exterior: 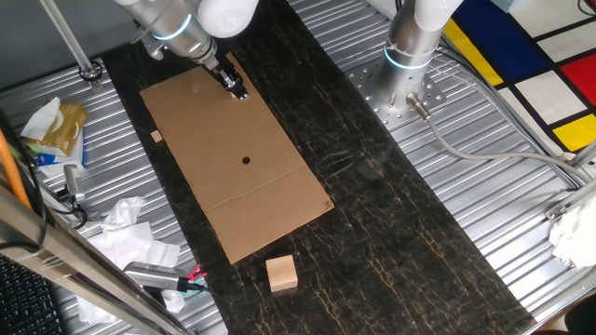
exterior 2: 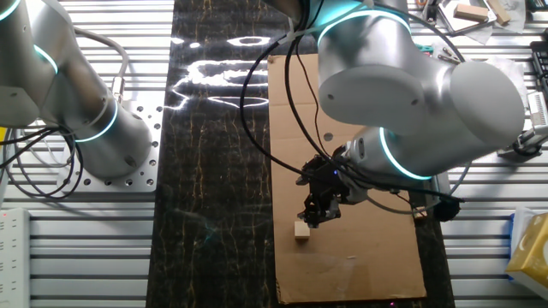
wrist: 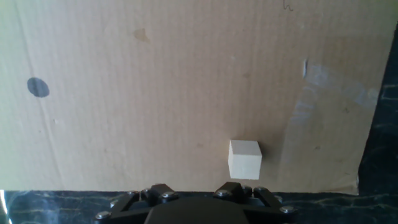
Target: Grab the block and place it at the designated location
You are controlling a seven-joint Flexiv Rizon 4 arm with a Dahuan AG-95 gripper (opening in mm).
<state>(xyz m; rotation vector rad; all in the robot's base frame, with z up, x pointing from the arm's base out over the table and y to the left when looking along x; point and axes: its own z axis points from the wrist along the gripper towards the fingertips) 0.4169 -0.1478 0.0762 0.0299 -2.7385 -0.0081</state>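
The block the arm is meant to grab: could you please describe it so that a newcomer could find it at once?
Start at the brown cardboard sheet on the dark table strip. Near one end of it, just beside the gripper, sits the block, a tiny pale cube resting on the cardboard. The only other cube, the larger tan block, lies off the sheet on the dark surface.

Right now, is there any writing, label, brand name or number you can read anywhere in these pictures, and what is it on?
None can be read.
Cardboard sheet: a faint pen squiggle at its top edge, too small to read, and a black dot, which is a mark and not text.
Block: plain.
Yellow packet at the table's edge: any print is too blurred.
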